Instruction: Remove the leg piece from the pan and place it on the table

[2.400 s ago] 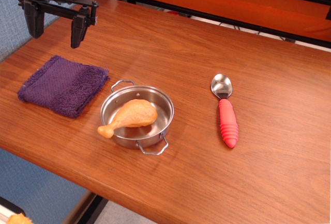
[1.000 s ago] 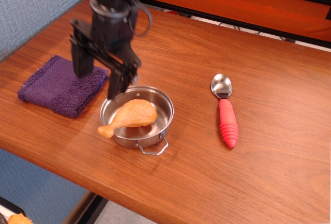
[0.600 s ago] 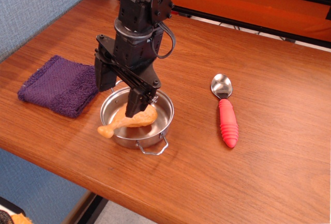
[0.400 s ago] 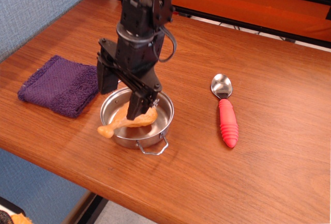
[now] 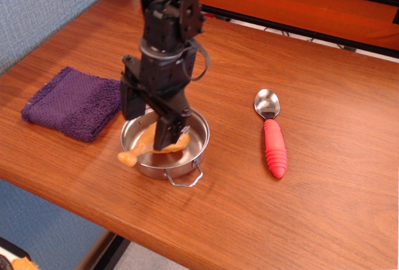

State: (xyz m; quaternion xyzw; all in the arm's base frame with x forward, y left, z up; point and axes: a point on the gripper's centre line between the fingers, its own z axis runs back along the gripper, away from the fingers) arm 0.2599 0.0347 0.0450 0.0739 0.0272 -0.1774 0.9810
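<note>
Over the pan [image 5: 194, 134], black gripper [image 5: 149, 122] now sitting lower than moments before, having dropped from above the purple towel [image 5: 75, 101] at the far left edge and swung across to the steel rim. Fingers [image 5: 167, 131] still spread apart, straddling the plump end of the leg piece [image 5: 142, 147], one finger at the back of the pan near the towel side, the other planted in front of the meat. Not yet closing on anything; whether the pads are touching the drumstick, impossible to tell from this angle.

Lying unmoved since the earlier frames: leg piece resting diagonally inside the pan, fat end under the gripper and largely hidden, narrow knobbed bone end poking out over the near-left rim and hanging just above the table [image 5: 312, 220]. Showing an orange-tan, glossy plastic surface, paler at the knob.

Pan staying put as well, shallow and shiny, one wire loop handle facing the table's front edge, the other masked by the arm. Red-handled spoon [image 5: 273, 139] lying well apart to the right, bowl pointing away, unchanged. Towel lying flat just beside the pan's left side, its right corner now partly covered by the gripper's body.
</note>
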